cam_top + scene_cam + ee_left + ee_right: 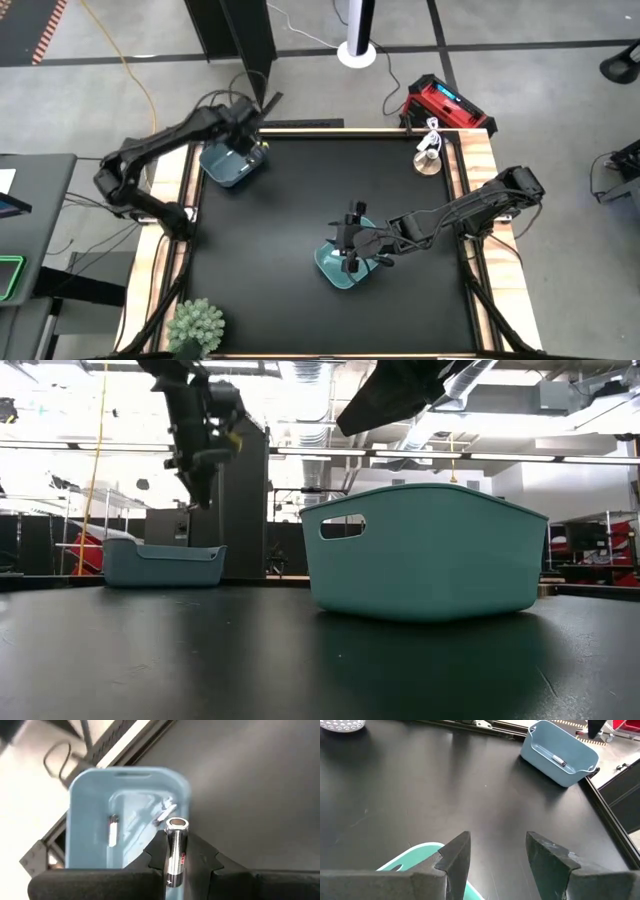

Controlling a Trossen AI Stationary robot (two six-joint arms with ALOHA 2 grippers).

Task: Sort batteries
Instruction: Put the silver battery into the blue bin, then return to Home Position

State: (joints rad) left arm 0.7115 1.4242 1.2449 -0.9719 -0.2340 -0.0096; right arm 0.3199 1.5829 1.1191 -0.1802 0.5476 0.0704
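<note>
Nearest the lens in the left wrist view, our left gripper (176,857) has its jaws closed on one silvery battery (175,851) with a reddish mark, held on end over the pale blue bin (85,795). Inside that bin we count one white battery (113,829) lying flat and what looks like at least one more (166,813) near the far wall; the blur keeps us from a firmer count. To do this step well we judge we should keep the battery centred over the bin's floor, clear of the rim, lower a little, then part the jaws so it drops without bouncing out.

In the right wrist view, our right gripper (497,852) has its fingers spread wide and holds nothing. It sits just above the rim of the teal bin (417,855). Far off, the pale blue bin shows one battery.

From above we count two bins and two arms: the left gripper over the pale blue bin at the table's back left corner, the right gripper over the teal bin near the front middle. No loose batteries show on the black table (300,190).

The low view shows both bins well apart, their contents hidden by their walls.
</note>
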